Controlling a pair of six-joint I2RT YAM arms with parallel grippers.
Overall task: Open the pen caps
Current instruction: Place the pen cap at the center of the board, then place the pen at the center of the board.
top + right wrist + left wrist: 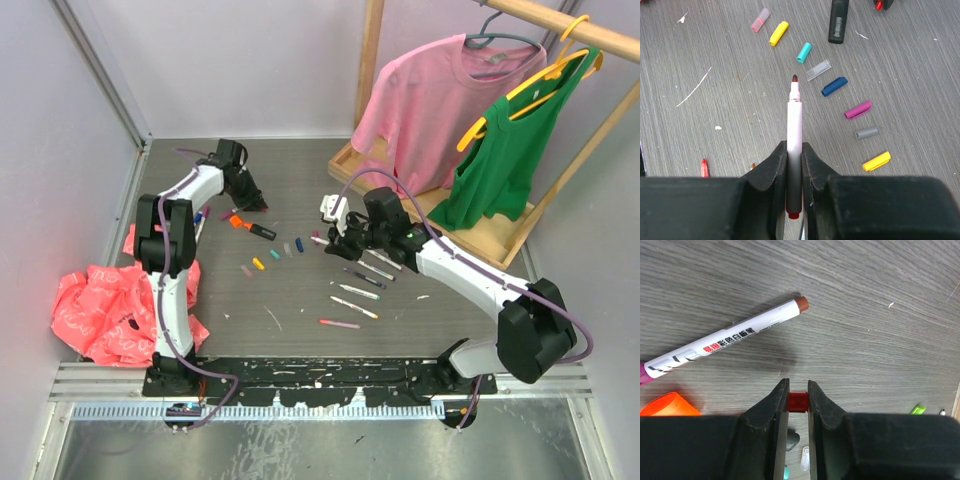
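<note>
Pen caps [779, 33] scattered on grey wood-grain table [300, 200], pale walls [250, 60] around

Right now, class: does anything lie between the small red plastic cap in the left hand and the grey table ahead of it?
Nothing visible does. The small red plastic cap faces bare grey wood-grain table; the white brown-tipped marker pen lies further off.
</note>
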